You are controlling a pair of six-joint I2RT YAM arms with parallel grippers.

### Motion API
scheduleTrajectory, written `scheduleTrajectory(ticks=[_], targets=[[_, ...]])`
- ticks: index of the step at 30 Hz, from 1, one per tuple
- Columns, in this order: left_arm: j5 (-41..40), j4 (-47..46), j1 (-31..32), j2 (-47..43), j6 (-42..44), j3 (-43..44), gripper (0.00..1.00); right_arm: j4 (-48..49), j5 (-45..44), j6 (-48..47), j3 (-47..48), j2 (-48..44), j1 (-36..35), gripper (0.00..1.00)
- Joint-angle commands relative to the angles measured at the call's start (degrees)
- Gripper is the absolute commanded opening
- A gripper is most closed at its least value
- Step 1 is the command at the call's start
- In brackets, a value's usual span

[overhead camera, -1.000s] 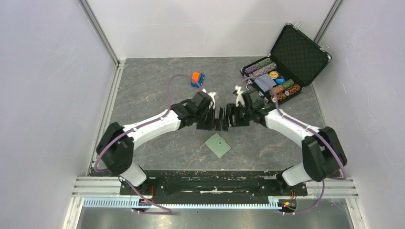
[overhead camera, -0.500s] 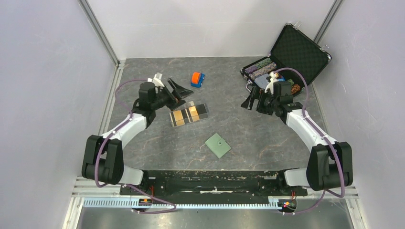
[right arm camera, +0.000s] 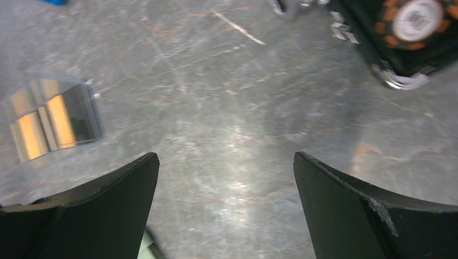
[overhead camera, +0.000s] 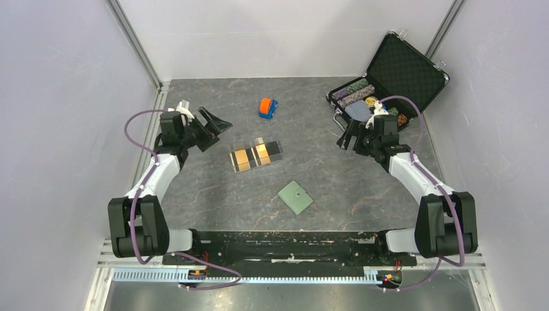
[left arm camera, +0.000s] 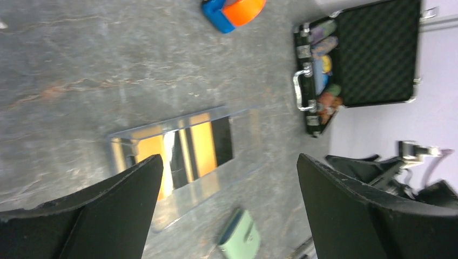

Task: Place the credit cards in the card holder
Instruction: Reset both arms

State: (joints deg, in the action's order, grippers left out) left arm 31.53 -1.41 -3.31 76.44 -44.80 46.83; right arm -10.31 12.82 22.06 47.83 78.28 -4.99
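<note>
My left end effector (overhead camera: 219, 123) and right end effector (overhead camera: 344, 140) hang released and empty, held wide apart, likely to keep the middle unobstructed. The cards (overhead camera: 256, 154) lie in a clear tray (left arm camera: 254, 141) mid-desk (overhead camera: 194, 188). The holder (overhead camera: 295, 197) lies folded nearer my bases.

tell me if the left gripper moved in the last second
Yes: the left gripper swung leftward, from just beyond the card holder to well left of the toy car.
</note>
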Motion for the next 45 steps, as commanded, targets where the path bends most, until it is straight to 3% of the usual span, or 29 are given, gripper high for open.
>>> scheduleTrajectory(ticks=[1, 6, 10, 12, 16, 20, 22, 23, 26, 27, 29, 31, 33, 45], targets=[[-7.84, 9.76, 0.01, -2.79, 14.07, 2.25, 1.0, 9.62, -13.25, -4.41, -7.14, -6.84, 0.36, 0.98], [-19.45, 7.11, -0.01, -6.69, 21.95, -3.02, 1.0, 26.16, -28.43, -12.47, -22.47, -14.53, 0.34, 0.98], [-26.9, -4.88, 0.84, -8.57, 28.14, -12.15, 1.0, 39.66, -37.16, -21.11, -34.38, -17.79, 0.36, 0.98], [-30.15, -12.85, 2.17, -8.51, 30.75, -17.51, 1.0, 49.04, -37.61, -23.39, -40.09, -17.0, 0.37, 0.98], [-36.04, -23.64, 5.49, -6.06, 38.62, -20.36, 1.0, 72.8, -31.51, -28.04, -51.79, -12.85, 0.36, 0.98], [-36.12, -40.31, 5.92, -1.94, 39.25, -27.38, 1.0, 79.75, -30.78, -28.99, -50.46, -6.7, 0.9, 0.98], [-37.97, -37.86, 6.07, -0.84, 40.37, -25.59, 1.0, 89.19, -27.93, -29.06, -52.4, -1.31, 1.58, 0.98], [-37.94, -42.51, 6.08, 0.46, 41.99, -26.35, 1.0, 91.5, -25.28, -30.51, -52.86, 0.42, 1.53, 0.98], [-38.3, -51.42, 5.87, 5.95, 42.87, -28.43, 1.0, 90.38, -24.35, -30.85, -52.66, 0.28, 1.49, 0.98], [-37.89, -59.97, 5.97, 8.96, 43.33, -31.02, 1.0, 91.61, -24.48, -30.85, -52.88, 0.71, 1.5, 0.98], [-41.01, -55.59, 6.27, 6.79, 42.08, -30.82, 1.0, 91.19, -24.5, -30.85, -52.73, 0.62, 1.49, 0.98], [-39.8, -60.65, 6.27, 8.1, 42.62, -32.04, 1.0, 91.46, -24.4, -30.9, -52.83, 0.62, 1.51, 0.98], [-38.19, -55.49, 6.25, 7.31, 43.26, -30.28, 1.0, 91.45, -24.39, -30.94, -52.86, 0.56, 1.46, 0.98], [-36.21, -56.34, 6.28, 8.1, 44.03, -30.04, 1.0, 91.6, -24.27, -30.94, -53.0, 0.46, 1.5, 0.98]])
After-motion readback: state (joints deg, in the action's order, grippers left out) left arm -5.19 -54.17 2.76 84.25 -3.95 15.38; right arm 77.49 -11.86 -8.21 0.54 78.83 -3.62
